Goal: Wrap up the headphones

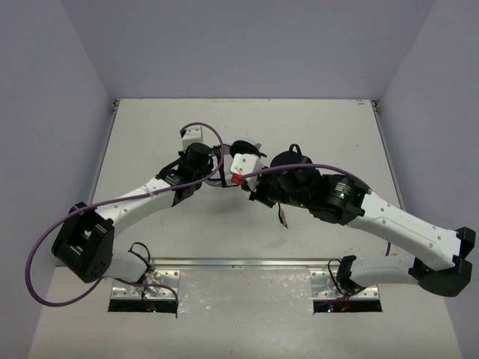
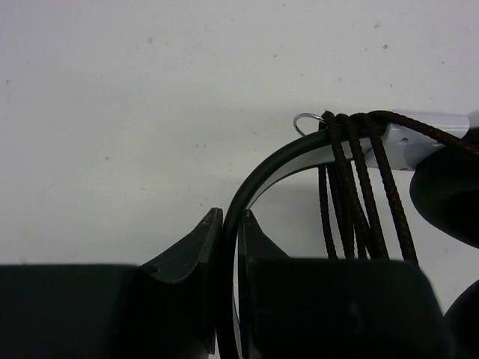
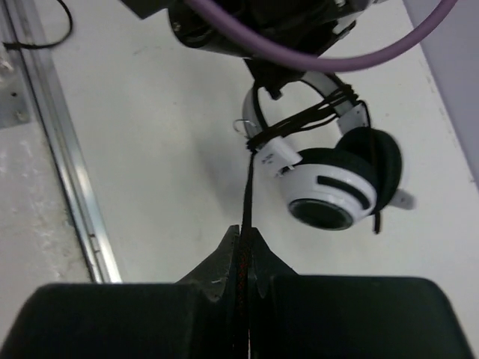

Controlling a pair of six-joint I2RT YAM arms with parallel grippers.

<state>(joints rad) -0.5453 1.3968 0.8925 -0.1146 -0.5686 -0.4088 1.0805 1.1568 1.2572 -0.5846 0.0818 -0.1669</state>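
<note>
Several turns of cord already loop the headband — wrapping looks well underway; left gripper clamped on that band; right gripper pinching the taut cord; headphones sit upper right in the right wrist view — remaining cord left to wind.

- My left gripper pinches the headphones by the band, jaws nearly together.
- My right gripper pinches their cord.
- My left arm and right arm bend inward.
</note>
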